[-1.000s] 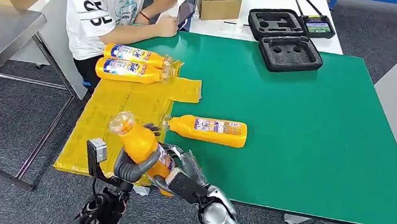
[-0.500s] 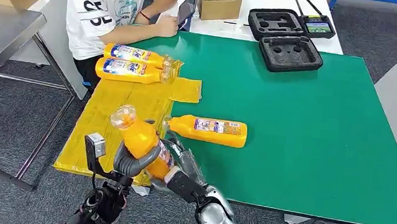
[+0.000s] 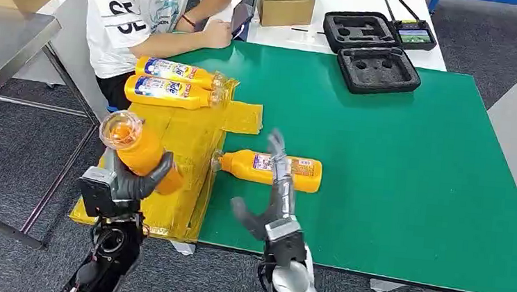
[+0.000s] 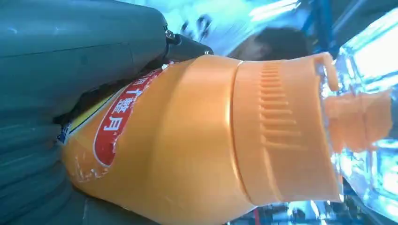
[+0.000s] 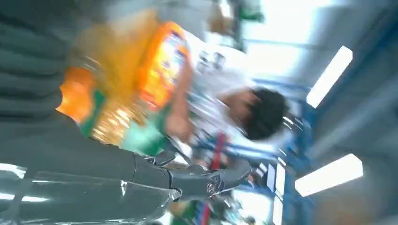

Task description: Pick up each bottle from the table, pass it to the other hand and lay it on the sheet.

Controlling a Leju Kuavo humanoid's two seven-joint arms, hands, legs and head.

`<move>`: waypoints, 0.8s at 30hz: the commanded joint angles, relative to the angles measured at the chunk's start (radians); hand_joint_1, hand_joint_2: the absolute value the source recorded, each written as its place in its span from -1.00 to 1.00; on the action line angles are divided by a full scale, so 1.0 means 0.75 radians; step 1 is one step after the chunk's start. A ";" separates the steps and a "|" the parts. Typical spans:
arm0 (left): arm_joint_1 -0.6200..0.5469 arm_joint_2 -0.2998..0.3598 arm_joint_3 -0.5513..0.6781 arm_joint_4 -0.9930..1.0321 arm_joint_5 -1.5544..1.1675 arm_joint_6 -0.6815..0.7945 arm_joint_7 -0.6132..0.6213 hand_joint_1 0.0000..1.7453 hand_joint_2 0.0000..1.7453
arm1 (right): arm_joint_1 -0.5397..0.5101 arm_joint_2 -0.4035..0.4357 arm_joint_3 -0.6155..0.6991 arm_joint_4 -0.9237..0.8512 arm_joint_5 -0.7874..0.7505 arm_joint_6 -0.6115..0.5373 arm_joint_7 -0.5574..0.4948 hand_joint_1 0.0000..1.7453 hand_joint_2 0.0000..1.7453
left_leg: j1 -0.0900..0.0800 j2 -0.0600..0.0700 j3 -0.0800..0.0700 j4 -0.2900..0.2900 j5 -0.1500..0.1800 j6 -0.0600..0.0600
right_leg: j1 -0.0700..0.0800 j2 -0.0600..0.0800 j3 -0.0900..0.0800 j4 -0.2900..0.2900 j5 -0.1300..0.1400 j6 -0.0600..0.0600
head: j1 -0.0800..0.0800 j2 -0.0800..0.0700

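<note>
Green table [image 3: 393, 170] carries a yellow sheet [image 3: 172, 139] along its left edge. Left hand [image 3: 131, 181] grips an orange bottle [image 3: 137, 147], tilted above the sheet. Beyond it, two bottles [image 3: 173, 83] lie on the sheet near a seated person [image 3: 148, 12]. Right hand [image 3: 272, 199] is empty, fingers spread upward; one bottle [image 3: 275, 169] lies just beyond it.
</note>
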 commanded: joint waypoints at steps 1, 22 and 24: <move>-0.165 0.084 0.049 0.139 -0.205 0.112 0.092 1.00 1.00 | 0.001 -0.137 0.139 -0.329 -0.074 -0.180 -0.002 -1.00 -1.00 | 0.001 -0.001 0.004 0.001 -0.003 0.001 | 0.001 -0.002 0.006 0.000 -0.003 -0.002 | 0.000 0.000; -0.608 0.323 -0.259 0.932 -1.109 0.011 0.324 1.00 1.00 | 0.006 -0.145 0.127 -0.247 -0.115 -0.075 -0.002 -1.00 1.00 | 0.001 -0.002 0.007 -0.001 -0.001 0.000 | 0.002 -0.002 0.008 -0.001 -0.002 -0.003 | 0.000 0.000; -0.652 0.320 -0.308 1.017 -1.158 -0.049 0.322 1.00 1.00 | 0.002 -0.141 0.122 -0.211 -0.117 -0.065 -0.002 -1.00 1.00 | 0.002 -0.001 0.007 -0.001 0.000 0.000 | 0.002 -0.002 0.008 -0.002 -0.001 -0.003 | 0.000 0.000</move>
